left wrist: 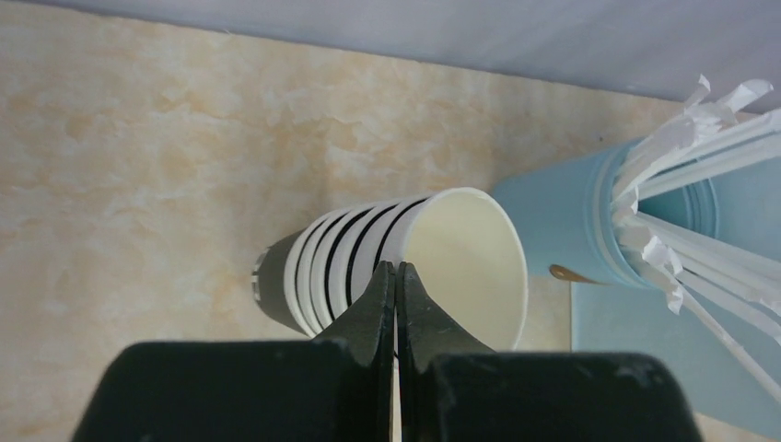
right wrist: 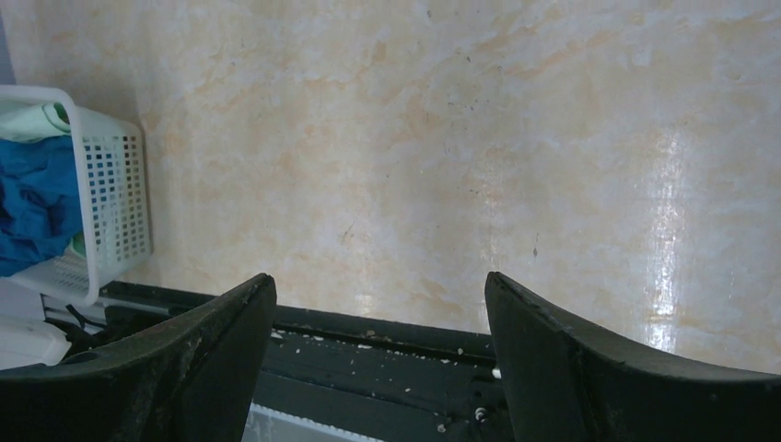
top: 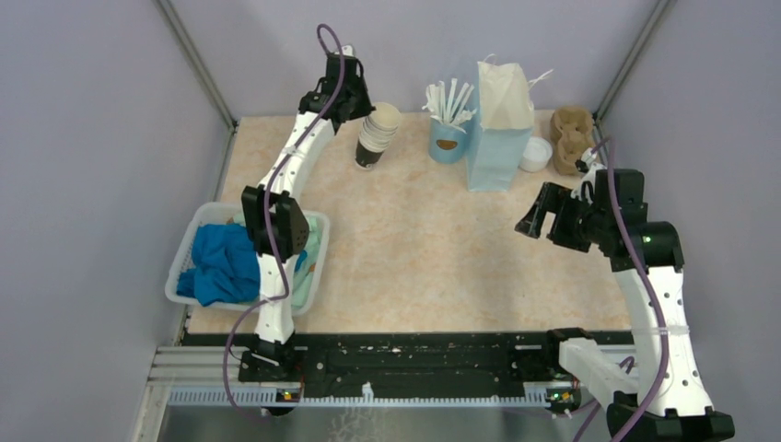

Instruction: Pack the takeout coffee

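A short stack of white lids stood at the far right of the counter, just beside the right side of the bag, between the bag and a brown carrier. From above its white top showed. There was no cup under it: its short white side showed right down to the counter.

The right fingers hung over the bare counter, spread wide and holding nothing. The lids lay from them straight toward the far wall, with nothing between. However, the wrist view showed only the counter, the near rail and a corner of the basket. The fingers therefore pointed away from the lids, toward the near left. The coming move seemed to turn on this: the right wrist probably needed to turn toward the far edge before it could reach the lids.

The left fingers were pressed fully together, their tips at the rim of the top cup in the stack of lidless cups. I could not tell if they touched it. The blue cup of sticks and the bag stood between this arm and the lids, so the right arm was clearly the nearer one.
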`<action>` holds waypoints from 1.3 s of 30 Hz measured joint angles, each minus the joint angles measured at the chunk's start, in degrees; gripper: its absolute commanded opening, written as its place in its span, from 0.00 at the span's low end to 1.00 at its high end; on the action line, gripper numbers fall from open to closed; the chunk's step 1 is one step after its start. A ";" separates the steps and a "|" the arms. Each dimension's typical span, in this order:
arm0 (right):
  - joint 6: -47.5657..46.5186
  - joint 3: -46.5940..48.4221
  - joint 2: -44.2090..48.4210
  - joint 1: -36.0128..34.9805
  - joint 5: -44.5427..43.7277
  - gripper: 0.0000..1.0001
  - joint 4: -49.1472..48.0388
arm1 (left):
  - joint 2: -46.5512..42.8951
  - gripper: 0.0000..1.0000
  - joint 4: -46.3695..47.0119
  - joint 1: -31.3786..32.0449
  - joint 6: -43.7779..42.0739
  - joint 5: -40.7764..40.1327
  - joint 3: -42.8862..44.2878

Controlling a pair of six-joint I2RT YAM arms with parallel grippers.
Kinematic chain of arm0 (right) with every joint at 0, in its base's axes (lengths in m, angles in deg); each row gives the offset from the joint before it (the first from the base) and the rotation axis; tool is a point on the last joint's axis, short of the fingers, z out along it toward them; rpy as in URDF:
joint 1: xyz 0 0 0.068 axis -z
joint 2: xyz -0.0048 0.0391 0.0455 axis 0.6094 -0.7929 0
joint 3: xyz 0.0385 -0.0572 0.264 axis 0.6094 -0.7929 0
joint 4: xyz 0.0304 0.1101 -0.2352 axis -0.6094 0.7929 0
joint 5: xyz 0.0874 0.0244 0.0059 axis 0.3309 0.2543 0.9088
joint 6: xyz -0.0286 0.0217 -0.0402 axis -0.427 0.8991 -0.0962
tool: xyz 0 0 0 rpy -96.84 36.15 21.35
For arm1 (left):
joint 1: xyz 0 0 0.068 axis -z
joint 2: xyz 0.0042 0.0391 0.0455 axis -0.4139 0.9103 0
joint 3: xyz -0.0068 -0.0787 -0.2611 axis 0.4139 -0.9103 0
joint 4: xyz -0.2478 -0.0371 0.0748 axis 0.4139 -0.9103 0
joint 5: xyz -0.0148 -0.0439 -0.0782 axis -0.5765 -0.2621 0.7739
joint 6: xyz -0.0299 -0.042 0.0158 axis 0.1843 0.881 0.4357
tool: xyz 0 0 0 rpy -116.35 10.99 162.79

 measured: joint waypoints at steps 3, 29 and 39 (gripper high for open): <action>0.59 0.00 0.20 0.00 0.39 0.83 -0.57 | 0.00 0.00 0.02 -0.17 1.99 3.67 -1.42; 2.08 -3.39 -2.89 0.00 4.37 0.81 -7.30 | -6.86 0.02 1.64 -5.44 2.40 16.96 -14.62; 2.08 -3.39 -3.37 0.00 5.14 0.81 -8.52 | -6.86 0.16 -5.42 -5.46 -0.92 16.70 -11.67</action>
